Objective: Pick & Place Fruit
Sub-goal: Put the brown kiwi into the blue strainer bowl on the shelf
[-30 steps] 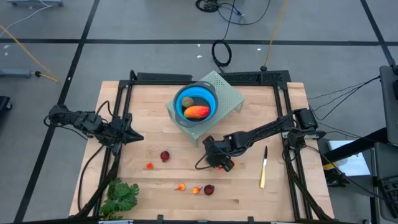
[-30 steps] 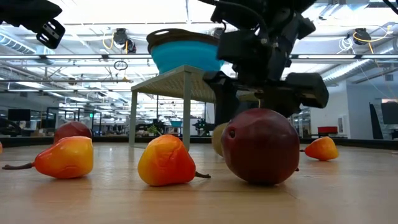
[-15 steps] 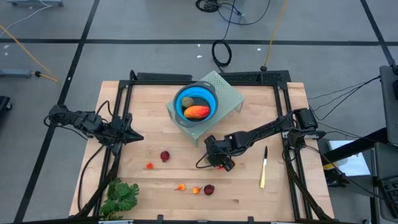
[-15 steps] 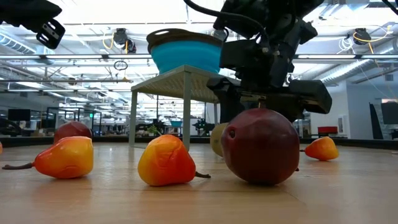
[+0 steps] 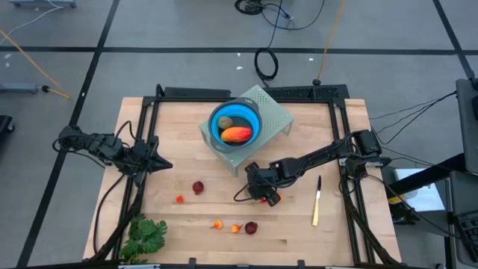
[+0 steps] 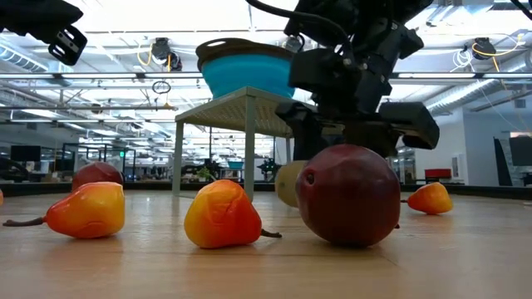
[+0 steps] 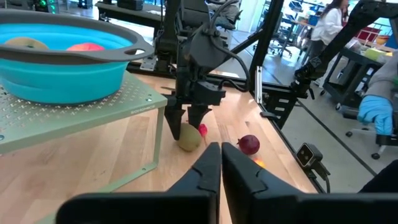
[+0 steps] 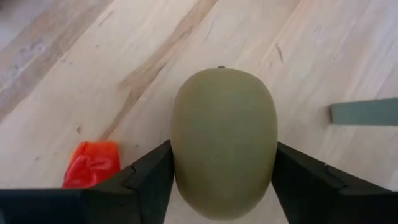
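Between the right gripper's [image 8: 224, 180] clamping fingers [image 8: 149, 180], a smooth, oval, olive-green fruit [image 8: 224, 149].

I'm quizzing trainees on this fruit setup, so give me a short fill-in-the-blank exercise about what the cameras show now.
1. The right gripper has its fingers on either side of a ____ oval fruit.
2. The blue bowl sits on a perforated green ____.
3. The yellow-handled knife lies nearest the table's ____ edge in the high view.

Missing words: brown-green; stand; right
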### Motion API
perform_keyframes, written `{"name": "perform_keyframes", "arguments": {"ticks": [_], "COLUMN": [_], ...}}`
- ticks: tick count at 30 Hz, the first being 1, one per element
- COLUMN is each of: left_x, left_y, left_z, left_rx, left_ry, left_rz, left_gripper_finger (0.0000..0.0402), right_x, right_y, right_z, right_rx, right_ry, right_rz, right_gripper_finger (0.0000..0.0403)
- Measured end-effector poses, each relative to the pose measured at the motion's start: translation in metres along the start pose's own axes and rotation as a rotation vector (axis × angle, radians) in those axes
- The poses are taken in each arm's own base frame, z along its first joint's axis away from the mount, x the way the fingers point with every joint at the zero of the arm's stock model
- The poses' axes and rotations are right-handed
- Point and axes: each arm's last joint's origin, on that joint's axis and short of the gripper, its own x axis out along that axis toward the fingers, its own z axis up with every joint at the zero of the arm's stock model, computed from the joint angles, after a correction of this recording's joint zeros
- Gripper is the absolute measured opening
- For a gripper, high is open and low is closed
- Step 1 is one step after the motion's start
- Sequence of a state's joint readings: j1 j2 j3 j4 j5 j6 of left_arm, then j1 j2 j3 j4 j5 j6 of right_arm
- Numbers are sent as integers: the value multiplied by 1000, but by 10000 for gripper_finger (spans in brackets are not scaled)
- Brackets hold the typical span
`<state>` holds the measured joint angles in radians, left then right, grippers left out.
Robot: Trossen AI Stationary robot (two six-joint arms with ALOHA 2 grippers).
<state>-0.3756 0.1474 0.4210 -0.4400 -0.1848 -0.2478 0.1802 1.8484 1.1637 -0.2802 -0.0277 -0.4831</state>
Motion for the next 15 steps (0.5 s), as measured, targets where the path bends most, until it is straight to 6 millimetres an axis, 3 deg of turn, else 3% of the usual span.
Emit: {"name": "perform_keyframes", "arguments": {"ticks": [7, 15], "left_x": [0, 0], "left_y": [0, 0], "left_z": [0, 0], "left_rx": [2, 38], "left_ry": [0, 4], "left_rz": [0, 4], "left_gripper_finger": [6, 14], "right_x": [-4, -30], "right_y": [-1, 0], "right_z": [5, 23], "right_rx": [-5, 43], "right_ry": [-36, -118], "right_rz": [-25, -70], "right_gripper_finger": [226, 225]}}
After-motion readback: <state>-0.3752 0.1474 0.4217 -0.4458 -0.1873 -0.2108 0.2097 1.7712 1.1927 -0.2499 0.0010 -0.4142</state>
